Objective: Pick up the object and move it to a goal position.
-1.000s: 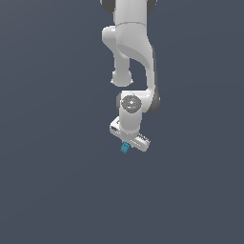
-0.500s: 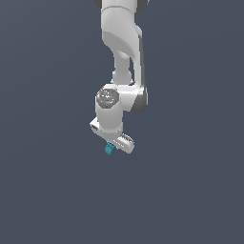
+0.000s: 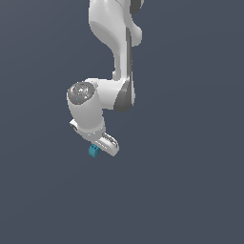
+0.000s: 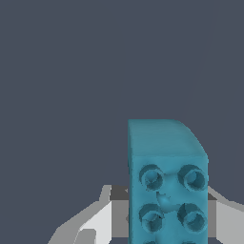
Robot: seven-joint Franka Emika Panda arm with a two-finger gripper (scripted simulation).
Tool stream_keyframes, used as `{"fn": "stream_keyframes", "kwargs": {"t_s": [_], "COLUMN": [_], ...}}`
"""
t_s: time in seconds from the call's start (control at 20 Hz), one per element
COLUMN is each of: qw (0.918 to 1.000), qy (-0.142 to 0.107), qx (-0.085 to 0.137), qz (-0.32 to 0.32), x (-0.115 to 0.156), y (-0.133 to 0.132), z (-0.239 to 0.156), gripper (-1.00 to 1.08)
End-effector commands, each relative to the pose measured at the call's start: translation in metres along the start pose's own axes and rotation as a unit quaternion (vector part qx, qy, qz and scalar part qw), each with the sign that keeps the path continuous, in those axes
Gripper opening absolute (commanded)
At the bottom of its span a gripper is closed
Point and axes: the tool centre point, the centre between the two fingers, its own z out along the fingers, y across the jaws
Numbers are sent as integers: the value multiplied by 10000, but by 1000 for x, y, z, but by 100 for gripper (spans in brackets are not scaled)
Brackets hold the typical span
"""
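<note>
The small teal-blue oblong block with round dark recesses on one face (image 3: 94, 151) sits at the tip of the white Panda gripper (image 3: 99, 148), and in the wrist view the block (image 4: 167, 183) fills the space between the two pale grey fingers (image 4: 97, 221), which appear clamped on its sides; only the lower part of the block lies between them, the rest juts out beyond. The main risk, as I judge it, is a slip: the hold looks to cover little of the block, so a sharp swing or sudden stop of the arm could twist it or let it drop. No goal marker shows in either view, so where the block must go cannot be told from here, and overshooting is possible. Whether the block hangs clear of the plain dark grey-blue tabletop (image 3: 190, 190) cannot be told, since no shadow or edge shows. Around the arm nothing else stands, so there is open room on every side for travel.
</note>
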Motion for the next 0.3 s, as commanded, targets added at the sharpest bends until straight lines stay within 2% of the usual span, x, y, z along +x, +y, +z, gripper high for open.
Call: {"fn": "stream_keyframes", "kwargs": {"t_s": [0.0, 0.25], "qw": [10000, 10000], "qy": [-1, -1], "qx": [2, 2], "qz": [-9, -9], "x": [7, 11], "y": [3, 5], "z": [-5, -8], "gripper": [-100, -100]}}
